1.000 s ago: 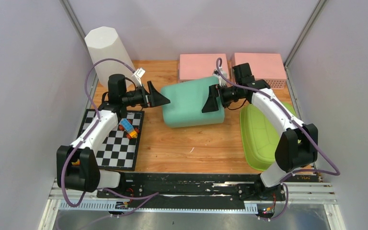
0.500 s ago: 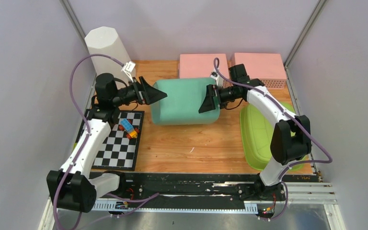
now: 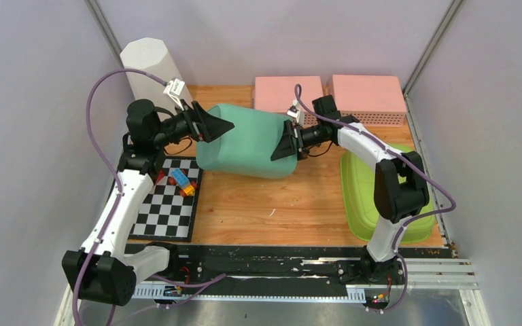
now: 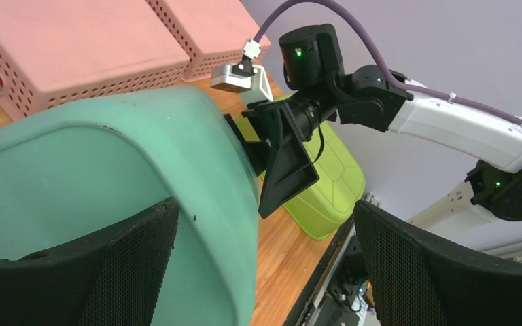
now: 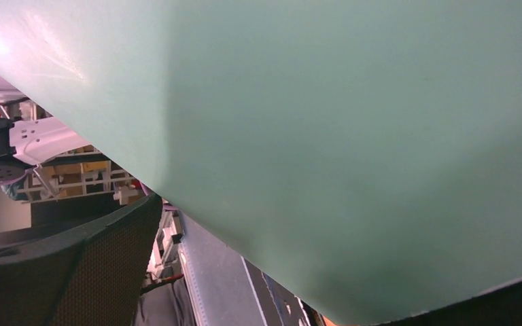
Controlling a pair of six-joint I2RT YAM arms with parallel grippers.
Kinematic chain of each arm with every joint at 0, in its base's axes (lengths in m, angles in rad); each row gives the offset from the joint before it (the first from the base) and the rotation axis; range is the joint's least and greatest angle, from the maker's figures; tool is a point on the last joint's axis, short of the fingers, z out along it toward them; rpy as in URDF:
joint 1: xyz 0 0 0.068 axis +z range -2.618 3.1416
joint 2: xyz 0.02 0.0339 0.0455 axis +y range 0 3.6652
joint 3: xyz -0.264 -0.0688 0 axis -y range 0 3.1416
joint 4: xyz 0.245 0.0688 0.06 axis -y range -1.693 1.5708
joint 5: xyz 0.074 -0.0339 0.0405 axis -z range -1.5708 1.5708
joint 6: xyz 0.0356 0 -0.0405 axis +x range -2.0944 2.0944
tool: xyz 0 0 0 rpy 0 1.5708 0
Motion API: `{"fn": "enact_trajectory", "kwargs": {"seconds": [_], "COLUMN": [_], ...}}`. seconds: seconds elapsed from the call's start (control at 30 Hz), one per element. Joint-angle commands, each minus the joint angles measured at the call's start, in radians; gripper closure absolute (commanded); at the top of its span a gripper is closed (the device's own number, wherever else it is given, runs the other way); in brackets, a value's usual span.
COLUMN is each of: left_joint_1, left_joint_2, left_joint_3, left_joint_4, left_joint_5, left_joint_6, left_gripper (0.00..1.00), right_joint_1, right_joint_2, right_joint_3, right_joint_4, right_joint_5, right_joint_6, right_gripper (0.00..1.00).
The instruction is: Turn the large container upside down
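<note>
Reading the left wrist, I see left gripper and right gripper spread wide at the large container ends; overhead, it has shifted toward nine o'clock.

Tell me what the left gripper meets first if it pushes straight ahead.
The container. Its end sits right at the left gripper, and in the wrist view it lies partly between the open jaws. Contact looks immediate, though I cannot tell whether they touch now.
</note>
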Motion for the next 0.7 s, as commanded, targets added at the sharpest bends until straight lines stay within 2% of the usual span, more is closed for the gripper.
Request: {"fn": "enact_trajectory", "kwargs": {"seconds": [0.0,0.1,0.17,0.37,0.67], "left_joint_1": [-0.035,-0.035,-0.035,-0.035,-0.037], "left_joint_2": [0.011,0.017,0.020,0.032,0.066], "left_joint_3": [0.030,0.056,0.066,0.069,0.106], "left_joint_4": [-0.065,-0.075,-0.083,-0.094,-0.077], "left_joint_5": [0.027,0.018,0.009,-0.021,-0.051], "left_joint_6": [0.002,0.002,0.001,0.007,0.008], "left_gripper": [0.00,0.00,0.00,0.00,0.00], "right_joint_1": [0.082,0.084,0.087,0.091,0.073], "right_joint_2": [0.001,-0.018,-0.026,0.009,0.062], "right_joint_3": [-0.030,-0.092,-0.115,-0.133,-0.083], "right_joint_4": [0.237,0.460,0.541,0.525,0.355], "right_joint_5": [-0.204,-0.226,-0.222,-0.203,-0.155], "right_joint_6": [0.138,0.307,0.362,0.329,0.182], "right_gripper": [0.03,0.02,0.01,0.01,0.00]}}
